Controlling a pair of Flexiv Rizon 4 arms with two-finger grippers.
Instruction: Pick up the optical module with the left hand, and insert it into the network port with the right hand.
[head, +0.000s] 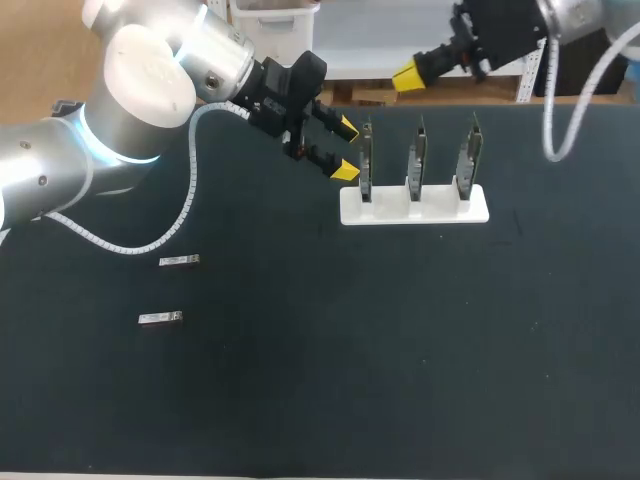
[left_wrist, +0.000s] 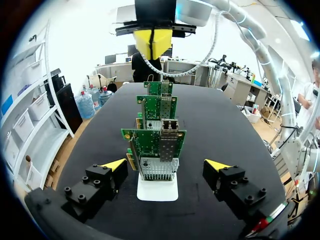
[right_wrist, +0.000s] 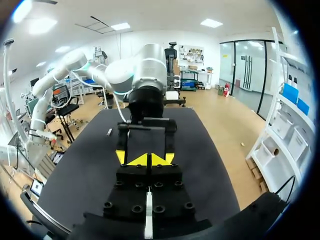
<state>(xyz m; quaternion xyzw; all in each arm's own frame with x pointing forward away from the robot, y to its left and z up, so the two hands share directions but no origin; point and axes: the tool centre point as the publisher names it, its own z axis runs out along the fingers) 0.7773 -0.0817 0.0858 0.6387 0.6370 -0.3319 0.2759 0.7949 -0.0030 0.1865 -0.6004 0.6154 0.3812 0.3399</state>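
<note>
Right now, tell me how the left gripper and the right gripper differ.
The left gripper is open, its yellow tips wide apart; the right gripper is shut, its tips together. The left gripper sits close to one end of the white stand, facing its row of cards; the right gripper hangs farther back from it. Both hold nothing.

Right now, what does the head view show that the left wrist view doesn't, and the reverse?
Only the head view: two small modules lying on the table, on the left arm's side. Only the left wrist view: the metal port on the face of the nearest green board. Both: the white stand holding three boards, the open left gripper and the shut right gripper.
</note>
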